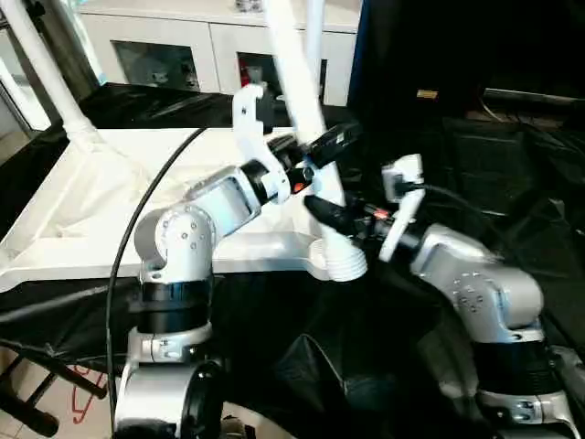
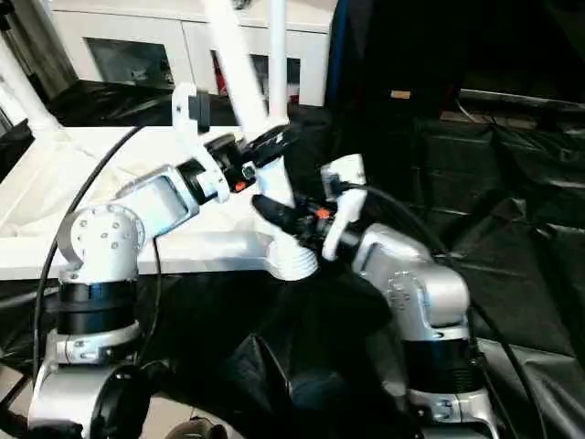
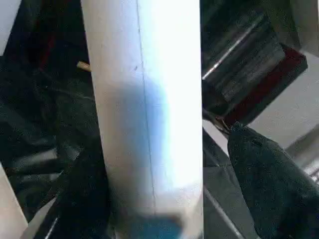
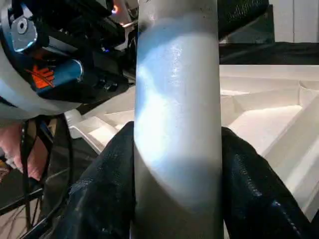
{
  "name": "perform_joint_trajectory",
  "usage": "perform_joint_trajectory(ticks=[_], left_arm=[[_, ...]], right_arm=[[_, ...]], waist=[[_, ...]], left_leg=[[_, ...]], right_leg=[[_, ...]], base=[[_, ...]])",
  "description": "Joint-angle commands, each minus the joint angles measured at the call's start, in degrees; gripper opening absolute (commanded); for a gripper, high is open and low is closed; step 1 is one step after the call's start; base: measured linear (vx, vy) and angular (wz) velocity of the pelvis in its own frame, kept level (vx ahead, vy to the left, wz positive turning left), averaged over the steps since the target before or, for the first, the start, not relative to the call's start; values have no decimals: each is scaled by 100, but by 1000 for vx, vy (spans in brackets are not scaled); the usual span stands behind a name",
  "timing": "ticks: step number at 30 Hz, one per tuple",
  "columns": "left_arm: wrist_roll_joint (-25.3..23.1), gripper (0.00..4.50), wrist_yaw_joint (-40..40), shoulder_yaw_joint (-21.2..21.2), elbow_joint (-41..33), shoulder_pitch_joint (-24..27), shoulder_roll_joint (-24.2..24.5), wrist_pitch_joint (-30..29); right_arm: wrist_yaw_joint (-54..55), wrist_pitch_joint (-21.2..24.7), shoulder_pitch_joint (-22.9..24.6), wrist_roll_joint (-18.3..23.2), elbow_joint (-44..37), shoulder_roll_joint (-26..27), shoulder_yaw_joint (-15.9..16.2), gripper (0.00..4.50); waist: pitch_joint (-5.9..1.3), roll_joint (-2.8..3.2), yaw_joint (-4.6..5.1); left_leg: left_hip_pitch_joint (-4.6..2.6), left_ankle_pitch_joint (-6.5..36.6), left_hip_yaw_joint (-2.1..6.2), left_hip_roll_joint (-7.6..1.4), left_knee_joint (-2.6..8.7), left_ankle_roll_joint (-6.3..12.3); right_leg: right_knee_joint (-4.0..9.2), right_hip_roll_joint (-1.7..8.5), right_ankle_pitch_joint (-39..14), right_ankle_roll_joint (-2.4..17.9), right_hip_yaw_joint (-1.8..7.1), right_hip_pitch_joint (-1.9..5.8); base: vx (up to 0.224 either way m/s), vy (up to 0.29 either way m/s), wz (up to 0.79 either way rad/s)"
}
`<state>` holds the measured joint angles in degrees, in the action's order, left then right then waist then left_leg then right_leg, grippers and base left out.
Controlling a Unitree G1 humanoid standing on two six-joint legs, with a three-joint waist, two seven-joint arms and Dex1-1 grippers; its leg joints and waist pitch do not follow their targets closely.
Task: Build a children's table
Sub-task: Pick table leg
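White plastic table top (image 1: 110,197) lies underside up on black cloth (image 1: 512,210); we note a leg (image 1: 302,101) leaning over its near corner socket (image 1: 345,261). Our right gripper (image 1: 334,215) pinches the leg low, fingers (image 4: 104,194) pressed on both sides. Our left gripper (image 1: 315,151) straddles it higher; one finger (image 3: 264,184) stands off the tube.
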<state>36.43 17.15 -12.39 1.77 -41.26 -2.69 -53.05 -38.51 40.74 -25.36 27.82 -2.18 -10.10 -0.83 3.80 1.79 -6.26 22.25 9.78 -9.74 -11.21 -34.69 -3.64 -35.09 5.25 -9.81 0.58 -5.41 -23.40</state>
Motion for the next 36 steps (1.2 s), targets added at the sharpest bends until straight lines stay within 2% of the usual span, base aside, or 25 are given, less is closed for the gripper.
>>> perform_joint_trajectory(ticks=[1, 3, 6, 9, 18, 22, 23, 24, 25, 27, 31, 32, 35, 36], left_arm=[[-5, 330, -58, -21, -58, -34, 49, 39], [26, 324, -106, -16, -60, -33, 62, 25], [13, 289, -219, -11, -56, -17, 62, 5], [-34, 280, -283, -6, -67, 2, 51, 30], [-36, 203, -283, -42, 3, -39, 144, 149], [-20, 187, -242, -20, 24, -49, 175, 184], [-13, 186, -151, 20, 7, -46, 209, 213], [-13, 186, -151, 20, 7, -46, 209, 213], [-62, 186, -12, 123, -1, -50, 302, 256], [-129, 185, 137, 243, -4, -52, 405, 319], [-216, 185, 1231, 929, -162, -20, 1010, 365], [-216, 184, 1498, 1058, -173, -33, 1155, 375], [-185, 184, 1858, 1179, -130, -81, 1333, 393], [-113, 184, 2111, 1192, -34, -161, 1434, 408]], right_arm=[[68, -84, -51, -14, -144, 23, 65, 186], [76, -96, -60, -58, -135, 43, 99, 186], [119, -148, -92, -157, -84, 79, 151, 186], [198, -196, -132, -166, -23, 107, 191, 186], [216, -322, -259, -244, 119, 156, 261, 186], [214, -356, -286, -255, 143, 149, 276, 186], [209, -321, -297, -229, 139, 141, 274, 221], [209, -321, -297, -229, 139, 141, 274, 221], [202, -80, -325, -18, 161, 170, 168, 242], [195, 48, -355, 89, 178, 154, 110, 265], [-123, 82, -522, -147, 276, -327, 289, 298], [-310, 197, -602, -169, 327, -518, 363, 308], [-666, 400, -700, -110, 341, -817, 469, 316], [-954, 721, -770, 110, 299, -1032, 497, 316]], waist=[[-476, -108, 6], [-474, -108, 10], [-474, -114, 10], [-475, -125, 11], [-474, -138, 23], [-475, -144, 22], [-475, -140, 19], [-475, -141, 22], [-474, -141, 23], [-478, -129, 20], [-475, -131, 14], [-477, -114, 17], [-482, -118, 17], [-477, -125, 19]], left_leg=[[-59, 763, 20, -122, 372, 148], [-61, 786, 23, -127, 378, 143], [-60, 761, 20, -125, 375, 139], [-59, 750, 23, -128, 379, 142], [-65, 786, 23, -131, 385, 96], [-65, 758, 21, -128, 381, 111], [-68, 764, 22, -130, 383, 109], [-69, 764, 22, -130, 384, 109], [-71, 773, 23, -126, 386, 113], [-78, 755, 27, -130, 389, 126], [-78, 738, 26, -131, 393, 66], [-86, 725, 25, -131, 389, 46], [-94, 706, 16, -132, 377, 56], [-88, 693, 13, -129, 375, 79]], right_leg=[[468, 283, -1458, 735, 262, 334], [465, 280, -1471, 719, 263, 332], [457, 279, -1386, 738, 268, 335], [451, 284, -1391, 732, 267, 339], [445, 285, -1316, 735, 273, 336], [437, 286, -1265, 763, 274, 339], [438, 284, -1291, 756, 274, 336], [439, 284, -1292, 756, 275, 338], [441, 284, -1307, 755, 274, 340], [434, 279, -1300, 749, 277, 331], [419, 283, -1299, 721, 280, 338], [414, 283, -1260, 749, 282, 335], [385, 278, -1084, 850, 287, 348], [380, 277, -1040, 902, 291, 355]], base=[[0, 0, 0], [0, 0, 0], [0, 0, 0], [0, 0, 0], [0, 0, 0], [0, 0, 0], [0, 0, 0], [0, 0, 0], [0, 0, 0], [0, 0, 0], [0, 0, 0], [0, 0, 0], [0, 0, 0], [0, 0, 0]])
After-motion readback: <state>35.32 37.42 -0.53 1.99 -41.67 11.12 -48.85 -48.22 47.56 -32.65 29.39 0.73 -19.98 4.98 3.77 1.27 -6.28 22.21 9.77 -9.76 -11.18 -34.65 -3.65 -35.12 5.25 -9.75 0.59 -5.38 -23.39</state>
